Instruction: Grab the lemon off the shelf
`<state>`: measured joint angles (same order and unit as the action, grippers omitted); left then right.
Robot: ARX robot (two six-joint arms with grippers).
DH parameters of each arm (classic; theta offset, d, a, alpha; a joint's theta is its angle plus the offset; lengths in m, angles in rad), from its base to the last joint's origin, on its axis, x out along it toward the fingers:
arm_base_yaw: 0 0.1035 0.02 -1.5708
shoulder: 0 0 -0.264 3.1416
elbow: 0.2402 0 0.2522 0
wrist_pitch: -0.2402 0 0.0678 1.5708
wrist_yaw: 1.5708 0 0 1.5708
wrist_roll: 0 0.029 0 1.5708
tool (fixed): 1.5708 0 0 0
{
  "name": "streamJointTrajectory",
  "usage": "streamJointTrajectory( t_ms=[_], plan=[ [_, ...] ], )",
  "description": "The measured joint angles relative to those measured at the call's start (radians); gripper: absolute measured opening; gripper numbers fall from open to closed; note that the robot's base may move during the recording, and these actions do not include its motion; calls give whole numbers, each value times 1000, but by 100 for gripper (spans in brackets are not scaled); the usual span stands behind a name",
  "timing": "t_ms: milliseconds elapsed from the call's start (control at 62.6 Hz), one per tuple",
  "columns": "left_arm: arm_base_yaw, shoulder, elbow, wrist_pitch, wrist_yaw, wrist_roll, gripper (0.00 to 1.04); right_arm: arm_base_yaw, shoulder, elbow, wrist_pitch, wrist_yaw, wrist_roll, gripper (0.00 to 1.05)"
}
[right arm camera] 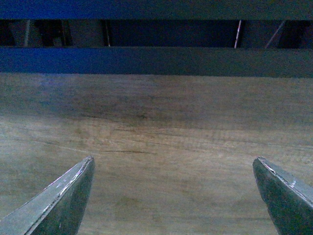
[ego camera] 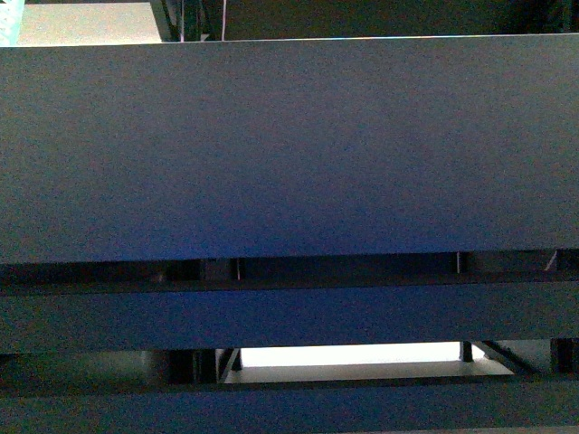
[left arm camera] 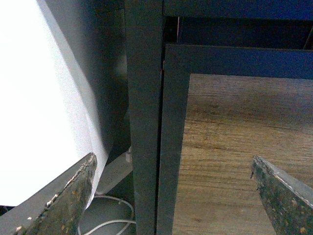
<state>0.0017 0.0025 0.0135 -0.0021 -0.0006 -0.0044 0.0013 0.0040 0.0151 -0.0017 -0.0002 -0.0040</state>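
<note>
Dark blue-black shelf (ego camera: 289, 145); brown wood-grain floor (right arm camera: 156, 137).

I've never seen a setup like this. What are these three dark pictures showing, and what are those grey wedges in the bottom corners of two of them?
They come from three cameras on a two-armed robot. The front view, from its body, is filled by the dark front lip of a black shelf, with lower tiers beneath. The other two cameras sit on the wrists. The wedges are the fingers of each gripper: the left gripper and the right gripper, both spread open and holding nothing. Below them is a wood-grain surface, and the left one also sees a shelf post and white cables. No lemon appears in any picture.
</note>
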Motion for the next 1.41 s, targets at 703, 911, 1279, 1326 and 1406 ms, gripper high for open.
streamJointTrajectory(
  t_ms=[703,911,1279,1326,1406],
  plan=[
    [0,0,0,0,0,0,97,0,0,0,0,-1,0,97],
    [0,0,0,0,0,0,97,0,0,0,0,-1,0,97],
    [0,0,0,0,0,0,97,0,0,0,0,-1,1,97],
    [0,0,0,0,0,0,97,0,0,0,0,-1,2,97],
    [0,0,0,0,0,0,97,0,0,0,0,-1,2,97]
  ],
)
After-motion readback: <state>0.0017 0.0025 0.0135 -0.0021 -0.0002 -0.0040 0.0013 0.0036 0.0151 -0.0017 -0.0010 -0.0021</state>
